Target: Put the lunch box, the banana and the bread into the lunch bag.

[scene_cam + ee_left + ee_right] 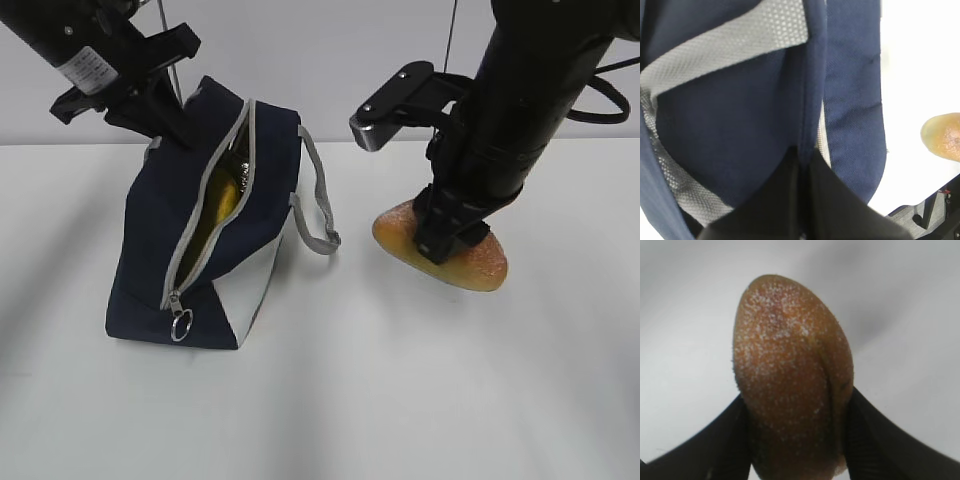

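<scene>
Right claw (452, 232) apparently clamped on bread (440, 256).

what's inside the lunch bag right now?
Through the open zipper of the lunch bag a yellow shape shows, apparently the banana. The rest of the interior is covered by the navy fabric, so a lunch box inside can't be confirmed. The bread is outside, held above the table by the right gripper.

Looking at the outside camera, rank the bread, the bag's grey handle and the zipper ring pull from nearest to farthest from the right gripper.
1. The bread: pinched between the jaws of the right gripper, above the table at right.
2. The grey handle: to its left, looping off the lunch bag's near side.
3. The ring pull: farthest, at the bag's lower left corner.
</scene>
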Robot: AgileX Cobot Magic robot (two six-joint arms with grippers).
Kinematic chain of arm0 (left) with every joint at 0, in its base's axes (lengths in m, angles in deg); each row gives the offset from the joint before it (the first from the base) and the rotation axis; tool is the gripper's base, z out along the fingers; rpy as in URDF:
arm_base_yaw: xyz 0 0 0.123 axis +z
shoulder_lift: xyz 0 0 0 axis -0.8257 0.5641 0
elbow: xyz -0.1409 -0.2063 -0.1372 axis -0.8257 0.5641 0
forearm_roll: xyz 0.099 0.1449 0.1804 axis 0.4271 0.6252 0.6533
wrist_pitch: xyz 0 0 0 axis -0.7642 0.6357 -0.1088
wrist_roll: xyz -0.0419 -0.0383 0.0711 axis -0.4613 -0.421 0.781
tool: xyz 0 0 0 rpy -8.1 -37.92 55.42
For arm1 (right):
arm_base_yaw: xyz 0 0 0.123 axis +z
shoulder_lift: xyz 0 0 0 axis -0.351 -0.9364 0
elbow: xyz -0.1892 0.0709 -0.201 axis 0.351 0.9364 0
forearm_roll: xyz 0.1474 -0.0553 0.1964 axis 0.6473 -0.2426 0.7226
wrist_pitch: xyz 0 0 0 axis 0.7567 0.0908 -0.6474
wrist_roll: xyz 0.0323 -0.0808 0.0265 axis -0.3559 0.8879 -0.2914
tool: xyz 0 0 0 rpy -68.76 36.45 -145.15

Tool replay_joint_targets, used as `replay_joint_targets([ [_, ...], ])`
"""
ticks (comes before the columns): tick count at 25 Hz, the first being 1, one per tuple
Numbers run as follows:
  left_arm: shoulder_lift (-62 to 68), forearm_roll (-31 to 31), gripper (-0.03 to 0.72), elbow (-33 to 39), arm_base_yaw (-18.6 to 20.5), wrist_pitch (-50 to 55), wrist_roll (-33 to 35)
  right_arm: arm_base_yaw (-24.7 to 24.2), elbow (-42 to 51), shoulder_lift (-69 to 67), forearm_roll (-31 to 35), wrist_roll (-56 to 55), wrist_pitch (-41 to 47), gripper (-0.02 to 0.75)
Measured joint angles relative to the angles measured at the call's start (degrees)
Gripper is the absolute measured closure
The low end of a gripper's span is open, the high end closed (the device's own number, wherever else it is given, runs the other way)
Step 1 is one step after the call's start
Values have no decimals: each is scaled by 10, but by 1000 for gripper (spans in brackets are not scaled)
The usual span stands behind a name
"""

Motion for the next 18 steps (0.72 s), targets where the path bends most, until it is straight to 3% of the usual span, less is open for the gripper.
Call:
replay_joint_targets([
  [6,0,-8,688,0,0,0,0,0,-45,0,89,-129,-39,378],
  [18,0,-26,688,0,0,0,0,0,-89,-37,404,-159,-213,381],
])
